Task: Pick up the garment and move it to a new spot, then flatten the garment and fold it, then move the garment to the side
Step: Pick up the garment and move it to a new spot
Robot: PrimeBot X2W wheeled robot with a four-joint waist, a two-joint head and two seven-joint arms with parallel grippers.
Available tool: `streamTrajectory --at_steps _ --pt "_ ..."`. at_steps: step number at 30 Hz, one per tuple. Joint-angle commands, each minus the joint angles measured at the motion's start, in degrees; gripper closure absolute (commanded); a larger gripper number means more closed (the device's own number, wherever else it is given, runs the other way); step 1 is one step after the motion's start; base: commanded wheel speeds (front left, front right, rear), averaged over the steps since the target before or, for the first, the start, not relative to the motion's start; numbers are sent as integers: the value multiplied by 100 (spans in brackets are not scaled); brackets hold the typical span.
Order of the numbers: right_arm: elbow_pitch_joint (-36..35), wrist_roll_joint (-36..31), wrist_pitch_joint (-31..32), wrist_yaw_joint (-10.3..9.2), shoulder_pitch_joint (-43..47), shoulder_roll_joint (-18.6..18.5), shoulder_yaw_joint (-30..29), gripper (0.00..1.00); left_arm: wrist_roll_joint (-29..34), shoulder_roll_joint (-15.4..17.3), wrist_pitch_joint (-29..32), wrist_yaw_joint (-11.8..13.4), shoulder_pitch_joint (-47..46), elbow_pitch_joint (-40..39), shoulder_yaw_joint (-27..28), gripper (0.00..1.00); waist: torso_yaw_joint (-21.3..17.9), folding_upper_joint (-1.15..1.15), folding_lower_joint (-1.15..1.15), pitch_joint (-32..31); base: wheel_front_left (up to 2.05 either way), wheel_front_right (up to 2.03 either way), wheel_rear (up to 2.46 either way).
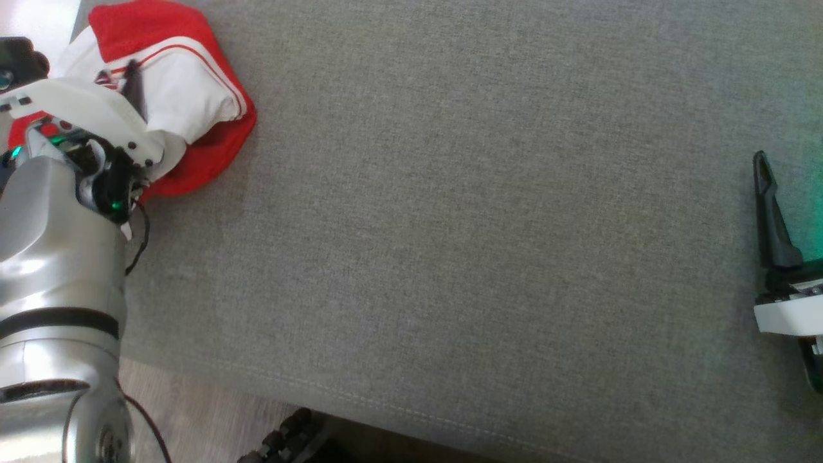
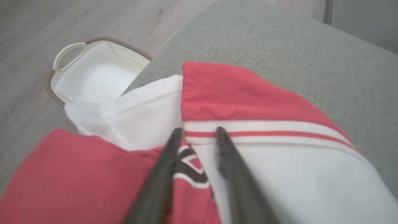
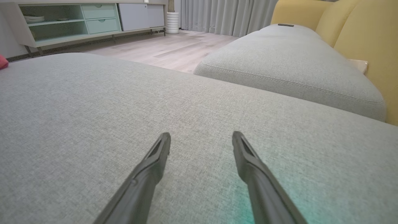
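Now, left wrist view. The garment (image 2: 248, 102) is red and white with thin red stripes and lies bunched at the edge of the grey seat cushion (image 2: 279, 46). The left gripper (image 2: 197, 132) has both dark fingertips down on the cloth where a red stripe meets a dark-trimmed patch. The 2 fingers stand part-way closed with a narrow gap, and fabric shows in that gap. I cannot tell whether a fold is actually pinched. Beyond the cushion's edge a white basket (image 2: 68, 53) with a brown rim sits on the wood floor (image 2: 31, 31). A white flap of the garment overlaps it in this view.

Right wrist view. The right gripper (image 3: 201, 137) hangs just over bare grey cushion with its 2 fingers spread wide and nothing between them. A faint green glow falls on the fabric beside the right-hand finger. Further off are a second grey cushion (image 3: 279, 62), a yellow backrest (image 3: 357, 37), a pale cabinet (image 3: 77, 18) and grey curtains (image 3: 224, 15).

Head view. The garment sits in the upper left corner of the cushion, partly covered by the silver left arm (image 1: 58, 257) reaching onto it. 1 dark finger of the right gripper shows at the right edge, well apart from the garment, with bare grey cushion between them.
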Motion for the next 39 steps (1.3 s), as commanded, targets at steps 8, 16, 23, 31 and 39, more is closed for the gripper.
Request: streamTrajectory --at_steps 8,16,23,31,39 --pt "248 9 -56 37 -17 209 251 0 -124 499 -1188 -82 -432 -247 -282 100 -117 0 -1 -565 0 0 0" --pt "707 102 -129 37 -135 803 488 0 -643 866 -1388 -85 -698 -1193 -1475 100 -525 0 -1 -1531 0 0 0" --pt "689 156 -132 37 -30 1372 613 0 -1220 1266 -1085 -86 -909 -2339 -2347 100 -1261 0 -1 -2215 0 0 0" --pt "524 162 -133 37 -16 1687 946 0 -1716 1287 -646 -86 -881 -3307 -2873 100 -2426 0 -1 -2508 0 0 0" --pt "361 206 -133 37 -109 1840 1108 0 -1737 850 -676 -82 -595 -3643 -3345 100 -3154 0 -1 -2320 0 0 0"
